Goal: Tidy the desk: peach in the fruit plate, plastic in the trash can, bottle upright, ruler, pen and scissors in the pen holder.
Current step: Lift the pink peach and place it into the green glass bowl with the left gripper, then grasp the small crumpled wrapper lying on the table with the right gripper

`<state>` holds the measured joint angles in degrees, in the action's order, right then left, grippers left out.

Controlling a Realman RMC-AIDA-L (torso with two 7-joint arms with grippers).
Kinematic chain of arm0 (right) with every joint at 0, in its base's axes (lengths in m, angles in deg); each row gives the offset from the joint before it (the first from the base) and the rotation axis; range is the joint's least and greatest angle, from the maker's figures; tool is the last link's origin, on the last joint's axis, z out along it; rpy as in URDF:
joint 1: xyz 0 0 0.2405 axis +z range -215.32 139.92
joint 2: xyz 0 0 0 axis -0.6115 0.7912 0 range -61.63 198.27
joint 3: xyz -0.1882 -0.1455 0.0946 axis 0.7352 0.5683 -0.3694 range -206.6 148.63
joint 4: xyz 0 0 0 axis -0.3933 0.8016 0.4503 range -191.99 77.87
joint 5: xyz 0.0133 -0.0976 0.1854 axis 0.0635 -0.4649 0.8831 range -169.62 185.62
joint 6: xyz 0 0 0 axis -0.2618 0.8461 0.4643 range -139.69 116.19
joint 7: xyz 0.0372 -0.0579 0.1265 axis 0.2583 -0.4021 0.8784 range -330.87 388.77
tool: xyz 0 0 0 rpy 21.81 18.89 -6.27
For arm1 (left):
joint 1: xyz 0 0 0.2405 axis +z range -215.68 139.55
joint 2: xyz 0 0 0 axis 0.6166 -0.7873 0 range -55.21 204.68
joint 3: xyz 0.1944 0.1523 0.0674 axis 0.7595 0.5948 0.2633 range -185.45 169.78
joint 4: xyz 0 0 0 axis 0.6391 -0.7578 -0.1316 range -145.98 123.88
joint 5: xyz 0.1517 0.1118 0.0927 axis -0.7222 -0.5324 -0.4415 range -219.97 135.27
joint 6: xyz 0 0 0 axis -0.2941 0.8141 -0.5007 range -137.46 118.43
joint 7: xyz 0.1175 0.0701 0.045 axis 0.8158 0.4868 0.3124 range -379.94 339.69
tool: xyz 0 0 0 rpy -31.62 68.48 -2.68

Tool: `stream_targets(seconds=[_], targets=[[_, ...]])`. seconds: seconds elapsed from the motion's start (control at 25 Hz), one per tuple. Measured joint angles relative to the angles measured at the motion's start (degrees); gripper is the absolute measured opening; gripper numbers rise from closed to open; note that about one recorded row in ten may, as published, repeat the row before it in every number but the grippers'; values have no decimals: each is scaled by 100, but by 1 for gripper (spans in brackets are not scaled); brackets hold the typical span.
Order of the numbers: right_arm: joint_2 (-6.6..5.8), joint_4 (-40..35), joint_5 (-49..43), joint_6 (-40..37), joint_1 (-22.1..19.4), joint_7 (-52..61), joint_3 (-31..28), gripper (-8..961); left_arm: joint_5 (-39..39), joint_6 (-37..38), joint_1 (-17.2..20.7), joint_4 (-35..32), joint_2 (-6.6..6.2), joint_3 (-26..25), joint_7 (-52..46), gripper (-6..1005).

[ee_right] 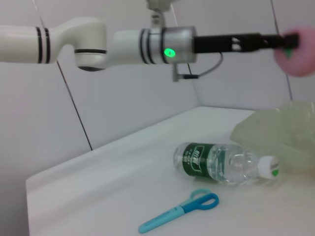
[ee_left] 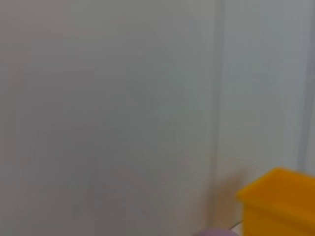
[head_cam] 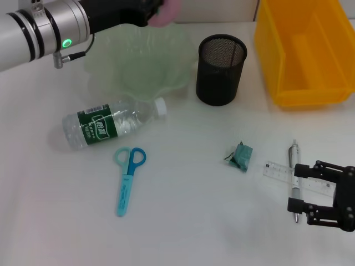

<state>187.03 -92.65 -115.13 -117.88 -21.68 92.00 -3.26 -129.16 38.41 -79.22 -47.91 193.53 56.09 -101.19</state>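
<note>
My left gripper (head_cam: 157, 10) is shut on the pink peach (head_cam: 168, 13), held in the air over the far rim of the pale green fruit plate (head_cam: 138, 64). The right wrist view shows the peach (ee_right: 298, 51) above the plate (ee_right: 280, 132). The bottle (head_cam: 111, 123) lies on its side in front of the plate. Blue scissors (head_cam: 127, 180) lie flat nearer me. A crumpled green plastic piece (head_cam: 241, 156) sits mid-table. My right gripper (head_cam: 300, 187) is open low over the pen (head_cam: 294, 158) and clear ruler (head_cam: 277, 170). The black mesh pen holder (head_cam: 221, 69) stands upright.
A yellow bin (head_cam: 305, 50) stands at the back right, next to the pen holder; its corner (ee_left: 280, 201) shows in the left wrist view against a white wall. The table's top lies under my right gripper.
</note>
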Motion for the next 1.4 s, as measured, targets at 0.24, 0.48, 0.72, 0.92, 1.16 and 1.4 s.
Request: stream_targets(seconds=[0.24,0.48,0.72,0.92,1.16,1.4], targets=[[17,39,0,-19,41,-3,18,791,117,-735,-39,189,42,172,138,310],[19,74,0,-25,86,-4,-1,790,274,-182,277,120,-6,154,121,550],[-3,71,203,-48,123,127,-81,790,271,1854,848,-99,-62,-44,124,704],[-86,-4,505,-37,178,468,-365,790,199,3691,1507,-280,-206,-11,385,798],[-170,-1002,506,17,599,1884,-427,790,-498,4776,1721,110,-283,72,892,803],[-148,-2768,79,18,1113,3894,866,791,-1259,4698,1733,267,-35,38,1086,769]])
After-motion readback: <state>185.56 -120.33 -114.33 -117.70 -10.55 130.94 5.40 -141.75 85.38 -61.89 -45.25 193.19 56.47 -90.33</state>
